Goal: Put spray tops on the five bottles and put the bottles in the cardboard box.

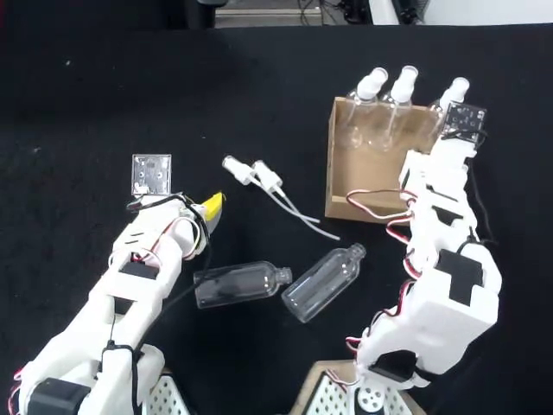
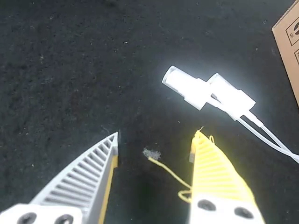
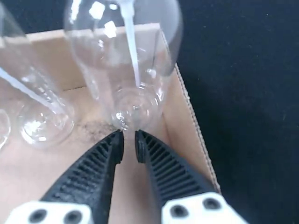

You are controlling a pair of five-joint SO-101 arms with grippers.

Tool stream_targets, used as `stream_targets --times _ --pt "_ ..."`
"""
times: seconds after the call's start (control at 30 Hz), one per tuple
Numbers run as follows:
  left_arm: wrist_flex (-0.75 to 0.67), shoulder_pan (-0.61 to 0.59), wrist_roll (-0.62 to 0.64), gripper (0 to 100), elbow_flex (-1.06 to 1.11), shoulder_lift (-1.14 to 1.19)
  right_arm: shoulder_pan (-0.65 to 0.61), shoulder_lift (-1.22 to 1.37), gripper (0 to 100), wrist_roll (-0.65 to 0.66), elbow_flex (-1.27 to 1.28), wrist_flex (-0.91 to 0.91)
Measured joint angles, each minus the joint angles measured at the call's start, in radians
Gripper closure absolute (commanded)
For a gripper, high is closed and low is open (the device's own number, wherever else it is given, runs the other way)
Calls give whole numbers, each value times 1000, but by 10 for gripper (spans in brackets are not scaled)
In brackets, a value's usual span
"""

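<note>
Standing at upper right, the cardboard box [image 1: 346,169] holds three capped bottles [image 1: 380,121]; two bare bottles [image 1: 240,285] lie at lower centre. The right gripper [image 3: 129,135], jaws nearly closed on nothing, could tip one. The left gripper [image 2: 157,136], jaws wide and empty, might scatter the side-by-side spray tops [image 2: 205,91].

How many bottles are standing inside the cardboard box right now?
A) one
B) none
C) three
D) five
C: three bottles stand upright in the cardboard box, while two open bottles lie outside it on the table.
</note>
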Motion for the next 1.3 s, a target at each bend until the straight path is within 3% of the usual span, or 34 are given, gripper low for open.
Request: stream_targets --times 0.63,1.07,1.2,1.3 --pt "0 0 0 755 0 0 -6 -26 983 0 17 0" --pt "0 0 0 755 0 0 -17 -519 983 0 442 0" --pt "0 0 0 755 0 0 -74 -654 983 9 560 0" --pt "0 0 0 755 0 0 -132 -733 983 89 637 0"
